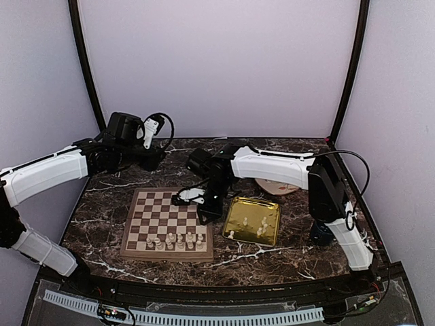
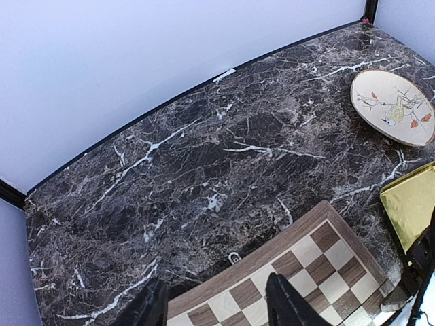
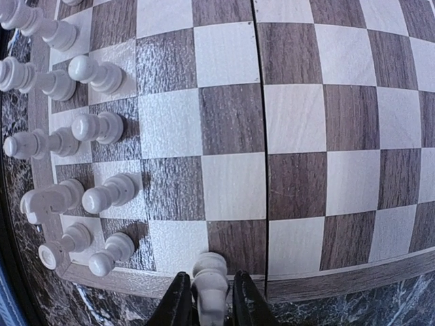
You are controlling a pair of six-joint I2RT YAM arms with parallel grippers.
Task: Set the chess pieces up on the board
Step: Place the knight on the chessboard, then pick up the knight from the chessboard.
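The board (image 1: 160, 204) lies on the left half of the marble table, with several cream-white chess pieces (image 1: 173, 240) standing in two rows along its near edge. In the right wrist view those pieces (image 3: 102, 75) fill the left side of the board (image 3: 306, 122). My right gripper (image 3: 211, 302) hangs at the board's right rim (image 1: 207, 207), its fingers close on either side of one white chess piece (image 3: 211, 278). My left gripper (image 2: 217, 299) is open and holds nothing above the board's far-left corner (image 2: 306, 258); in the top view it (image 1: 151, 160) sits behind the board.
A shiny gold tray (image 1: 272, 207) right of the board holds a few more white pieces (image 1: 262, 224). A decorated round plate (image 1: 282, 187) lies behind the tray, also visible in the left wrist view (image 2: 394, 105). Walls enclose the table on three sides.
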